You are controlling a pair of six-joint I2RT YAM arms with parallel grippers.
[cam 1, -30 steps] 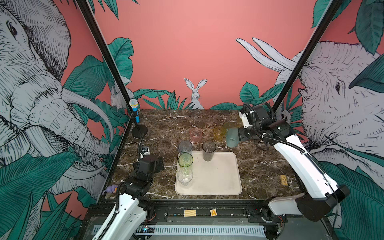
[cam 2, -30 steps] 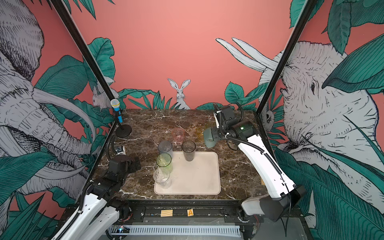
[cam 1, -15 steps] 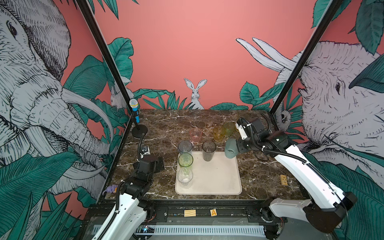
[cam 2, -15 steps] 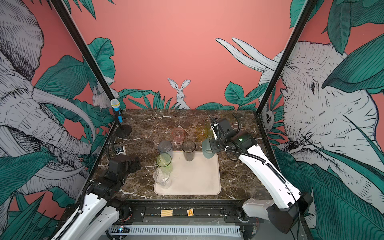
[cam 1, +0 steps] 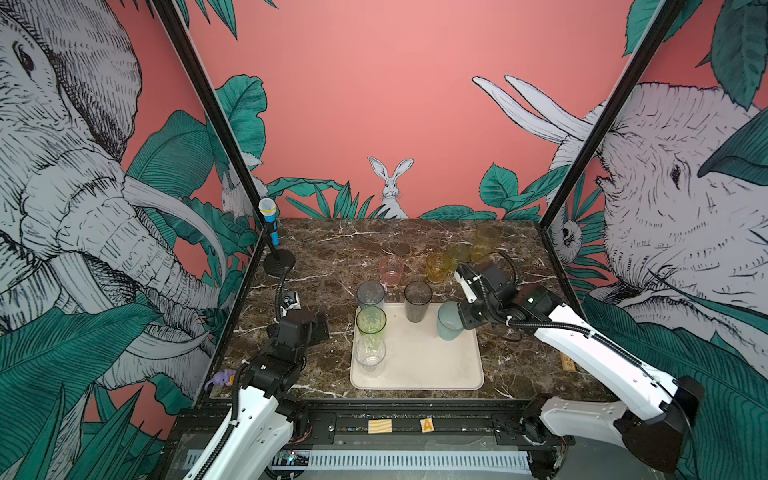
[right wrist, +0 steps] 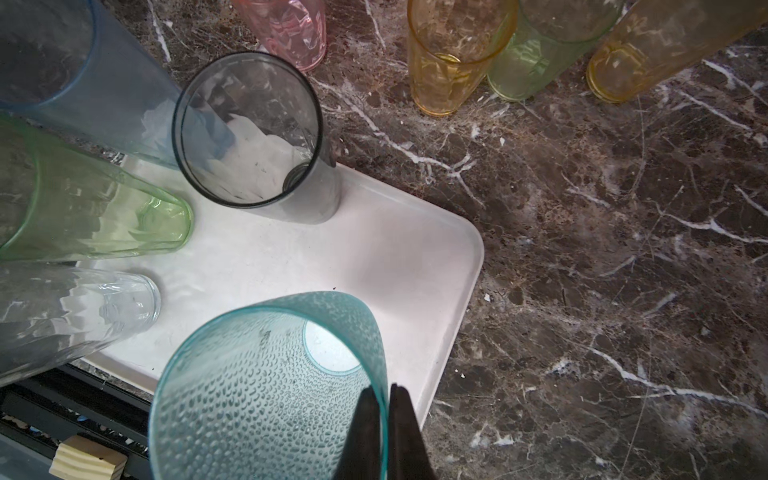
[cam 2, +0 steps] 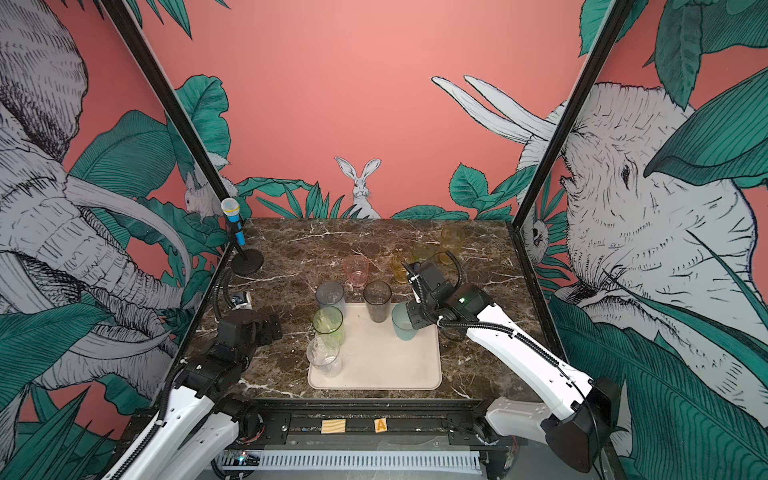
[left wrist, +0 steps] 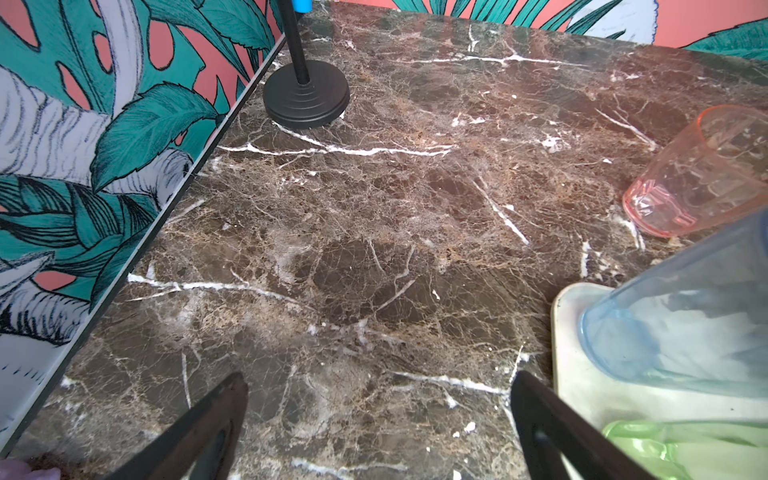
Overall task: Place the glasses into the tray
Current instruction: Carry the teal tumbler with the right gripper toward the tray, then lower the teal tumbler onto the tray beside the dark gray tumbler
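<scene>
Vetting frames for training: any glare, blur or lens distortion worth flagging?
Right wrist view: tray blown out near white, green glass leans outward from lens distortion, teal glass sharp. Left wrist view: blue glass at the edge looks soft. Both top views: even light, amber glass faint against the table.

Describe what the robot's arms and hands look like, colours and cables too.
The left arm and right arm have white shells, black joints and black wrist housings, with black cables looping alongside. The left hand and right hand each end in two slim black fingers. A green light glows on the right wrist.
</scene>
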